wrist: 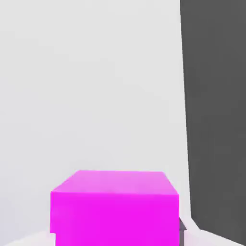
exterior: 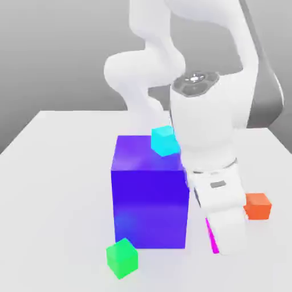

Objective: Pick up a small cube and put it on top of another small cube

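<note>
The small cube [wrist: 114, 209] is bright magenta and sits very close in the hand view, between the gripper's fingers. In the exterior view only a thin magenta strip of the small cube [exterior: 212, 235] shows beside the white hand. My gripper [exterior: 221, 245] is low over the table, to the exterior view's right of the big blue-purple block, and is shut on this cube. I cannot tell whether the cube rests on the table or hangs just above it.
The big blue-purple block [exterior: 149, 197] stands mid-table, close to the hand. A cyan cube [exterior: 165, 141] sits at its far top corner. A green cube [exterior: 122, 258] lies in front of it, and an orange cube [exterior: 258, 205] lies beyond the hand. The table edge [wrist: 186, 144] runs nearby.
</note>
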`<act>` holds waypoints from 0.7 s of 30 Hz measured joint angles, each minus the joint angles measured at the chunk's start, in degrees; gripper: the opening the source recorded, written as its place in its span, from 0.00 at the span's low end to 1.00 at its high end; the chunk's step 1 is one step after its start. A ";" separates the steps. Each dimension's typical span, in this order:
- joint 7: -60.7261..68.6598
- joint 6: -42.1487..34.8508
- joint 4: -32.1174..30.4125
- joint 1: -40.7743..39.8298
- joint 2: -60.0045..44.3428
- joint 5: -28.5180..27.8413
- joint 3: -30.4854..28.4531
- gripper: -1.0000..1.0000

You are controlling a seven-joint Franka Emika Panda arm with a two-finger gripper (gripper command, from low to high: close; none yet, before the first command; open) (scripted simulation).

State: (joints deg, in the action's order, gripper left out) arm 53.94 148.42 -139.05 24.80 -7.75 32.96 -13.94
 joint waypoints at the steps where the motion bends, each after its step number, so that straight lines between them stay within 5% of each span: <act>1: 0.07 -0.15 0.16 -0.93 -0.14 0.42 -0.82 0.00; 13: 5.70 -0.23 0.97 -12.55 -2.41 1.86 -11.45 0.00; 21: 20.18 1.59 -2.34 -13.64 -1.85 -4.04 -11.82 0.00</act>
State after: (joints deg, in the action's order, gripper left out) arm 74.12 150.01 -141.39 11.17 -9.60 28.91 -25.76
